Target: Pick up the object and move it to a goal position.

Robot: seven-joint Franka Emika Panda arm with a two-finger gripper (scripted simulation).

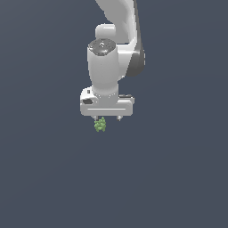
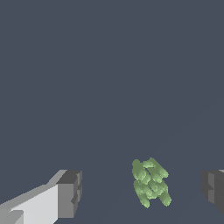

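The object is a tiny bright green lumpy thing on the dark grey surface. It sits just under the white gripper, close to the finger on the exterior view's left. In the wrist view the object lies in the gap between the two dark fingertips, touching neither, and nearer one finger than the other. The gripper is open and wide, with nothing held. The fingers are mostly hidden behind the hand in the exterior view.
The arm's white links rise above the hand. The flat dark grey ground surrounds the object, with nothing else in view.
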